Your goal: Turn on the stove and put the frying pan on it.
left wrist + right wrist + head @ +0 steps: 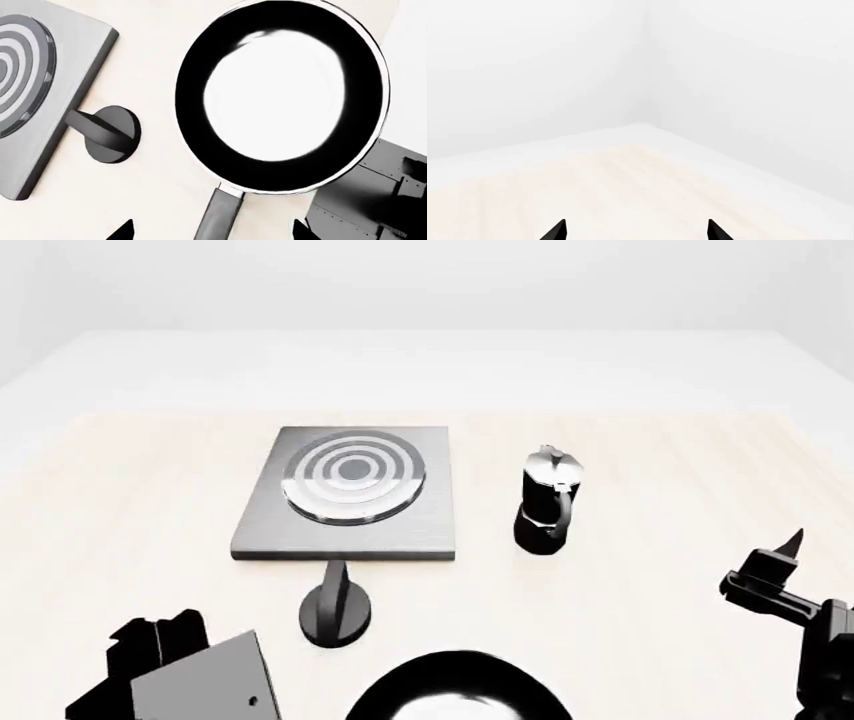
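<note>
The stove (pixel 350 495) is a flat grey slab with a ringed burner in the middle of the table. Its black knob (pixel 336 605) stands just in front of it. The frying pan (pixel 461 690), black with a glossy pale inside, lies at the near edge, to the right of the knob. In the left wrist view the pan (pixel 280 95), its handle (pixel 220 217), the knob (pixel 110 132) and the stove (pixel 40 95) all show. My left gripper (pixel 212 232) is open, its two fingertips either side of the handle and apart from it. My right gripper (pixel 781 555) is open and empty over bare table (pixel 636 232).
A black-and-silver moka pot (pixel 547 502) stands to the right of the stove. My left arm's grey and black wrist (pixel 174 665) shows at the near left. The pale wooden table (pixel 667 460) has a white border and white walls behind it.
</note>
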